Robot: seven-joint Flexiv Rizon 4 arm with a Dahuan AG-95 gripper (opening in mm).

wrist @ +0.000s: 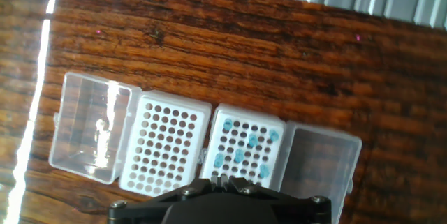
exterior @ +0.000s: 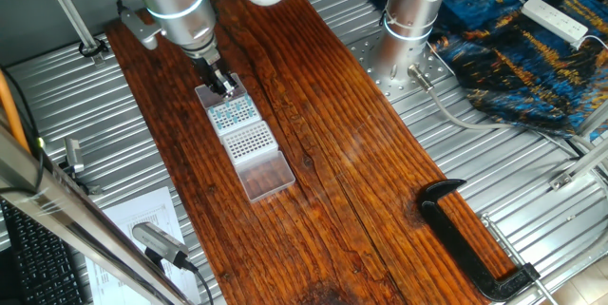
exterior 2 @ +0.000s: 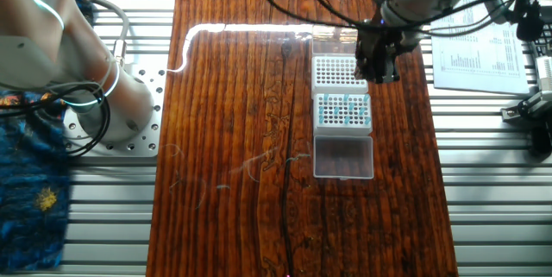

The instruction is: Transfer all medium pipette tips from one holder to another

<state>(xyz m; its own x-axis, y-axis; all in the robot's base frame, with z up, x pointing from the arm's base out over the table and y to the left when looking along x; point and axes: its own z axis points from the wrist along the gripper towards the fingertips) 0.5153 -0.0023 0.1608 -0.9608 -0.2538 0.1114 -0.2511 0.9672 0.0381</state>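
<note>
Two clear holders lie side by side on the wooden table, each with its lid folded open. One holder [wrist: 248, 153] [exterior 2: 343, 110] [exterior: 233, 112] carries several medium pipette tips [wrist: 239, 155] with teal-blue tops. The other holder [wrist: 166, 144] [exterior 2: 335, 72] [exterior: 250, 140] shows only bare holes. My gripper [wrist: 222, 178] [exterior: 225, 85] [exterior 2: 379, 74] hangs above the holders, over the near edge of the one with the tips in the hand view. Its fingers stand close together, and nothing shows between them.
Open clear lids [wrist: 91, 135] [wrist: 318, 161] flank the holders. A black clamp [exterior: 475, 248] lies on the board's corner. The arm's base [exterior: 408, 29] stands beside the board, next to a blue cloth [exterior: 518, 53] and a white power strip [exterior: 556, 18]. Papers [exterior 2: 474, 53] lie on the metal surface.
</note>
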